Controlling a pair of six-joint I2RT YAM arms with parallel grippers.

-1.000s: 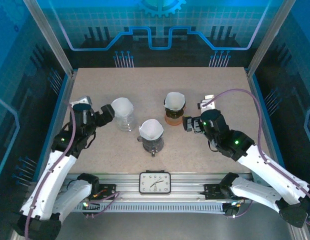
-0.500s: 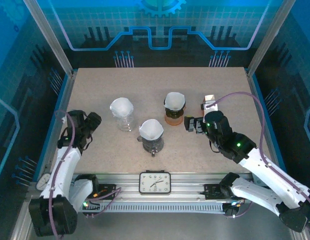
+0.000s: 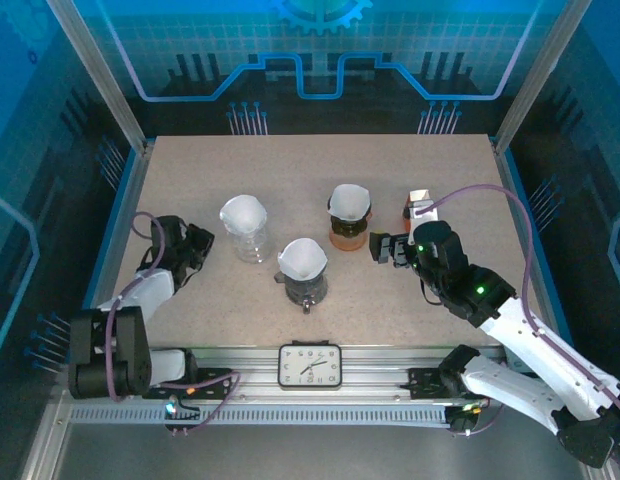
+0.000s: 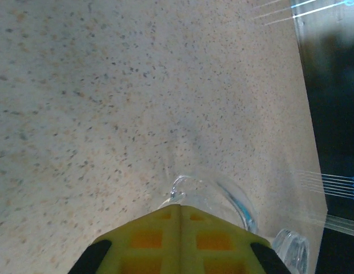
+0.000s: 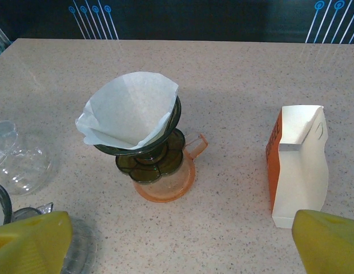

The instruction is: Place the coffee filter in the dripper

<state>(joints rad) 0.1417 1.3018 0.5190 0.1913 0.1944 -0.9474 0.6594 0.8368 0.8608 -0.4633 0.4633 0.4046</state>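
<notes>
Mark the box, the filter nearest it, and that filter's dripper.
box (image 5: 301, 171), right wrist view, white front face.
filter (image 5: 128, 108), right wrist view, inside of paper cone.
dripper (image 5: 151, 164), right wrist view, dark ribbed body.

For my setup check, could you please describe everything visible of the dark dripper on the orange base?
The dark translucent dripper stands upright on its orange translucent base with a side handle, on the speckled table. A white paper filter sits open inside, its rim rising above the dripper's. Nothing else touches it.

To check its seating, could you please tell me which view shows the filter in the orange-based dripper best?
The right wrist view: the filter sits close up in the orange-based dripper. The top external view shows it small, from above.
</notes>
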